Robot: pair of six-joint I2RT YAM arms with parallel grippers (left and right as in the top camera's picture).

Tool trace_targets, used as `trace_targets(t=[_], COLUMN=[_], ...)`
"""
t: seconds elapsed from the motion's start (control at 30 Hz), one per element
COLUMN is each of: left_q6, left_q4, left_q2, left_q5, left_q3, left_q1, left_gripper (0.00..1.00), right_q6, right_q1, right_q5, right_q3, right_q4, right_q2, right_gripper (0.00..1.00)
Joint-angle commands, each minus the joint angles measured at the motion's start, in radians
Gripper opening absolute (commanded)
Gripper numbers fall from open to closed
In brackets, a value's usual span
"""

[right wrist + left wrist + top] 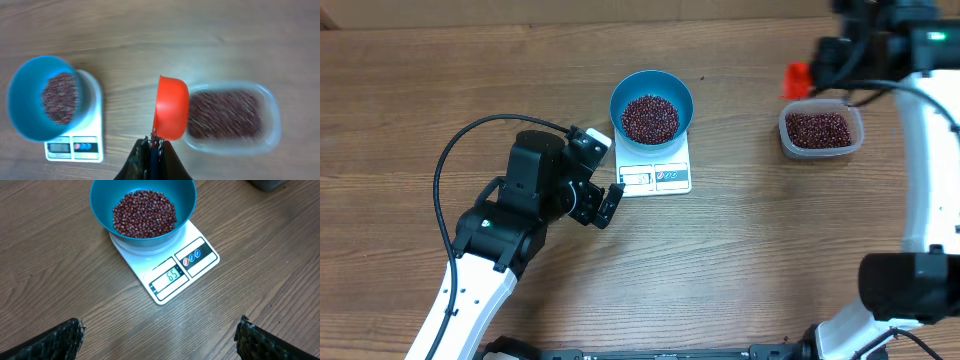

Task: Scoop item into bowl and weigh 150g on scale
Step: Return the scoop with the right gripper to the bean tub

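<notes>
Beyond the wide-open, empty left jaws sits the bowl (186,205); right jaws clamp scoop (171,107).

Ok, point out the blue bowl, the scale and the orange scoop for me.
blue bowl (651,81), overhead view, bare inner wall.
scale (170,275), left wrist view, its display.
orange scoop (171,107), right wrist view, back of the cup.

- Bright blue bowl (623,92), centre; dark red-brown beans (650,118).
- White scale (655,178), grey display panel along its near edge.
- Orange-red scoop (171,106), right.
- Clear tub (786,140), far right.
- Brown wood-grain table (770,250).
</notes>
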State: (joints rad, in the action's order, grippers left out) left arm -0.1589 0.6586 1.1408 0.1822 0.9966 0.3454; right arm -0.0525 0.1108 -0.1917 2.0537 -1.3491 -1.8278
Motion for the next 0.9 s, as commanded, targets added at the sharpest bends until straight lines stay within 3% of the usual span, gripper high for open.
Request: trace_targets(t=[0.0, 0.23, 0.53, 0.87], left_q6=[0.010, 0.010, 0.010, 0.010], left_q4=[-0.001, -0.001, -0.001, -0.001], left_q2=[-0.002, -0.002, -0.002, -0.002], left_q5=[-0.006, -0.006, -0.006, -0.006], left_q3=[0.023, 0.023, 0.023, 0.023], left_q1=[0.002, 0.002, 0.002, 0.002], left_gripper=[1.00, 1.00, 1.00, 0.99], right_q6=[-0.011, -0.088, -0.087, -0.088], right_q1=[0.085, 0.174, 0.175, 0.172], right_q5=[-0.042, -0.025, 0.018, 0.003], right_q3=[0.000, -0.156, -0.385, -0.512], right_q4=[-0.009, 0.019, 0.245, 0.398], right_q2=[0.018, 0.015, 0.011, -0.009], right_gripper=[0.04, 0.04, 0.04, 0.04])
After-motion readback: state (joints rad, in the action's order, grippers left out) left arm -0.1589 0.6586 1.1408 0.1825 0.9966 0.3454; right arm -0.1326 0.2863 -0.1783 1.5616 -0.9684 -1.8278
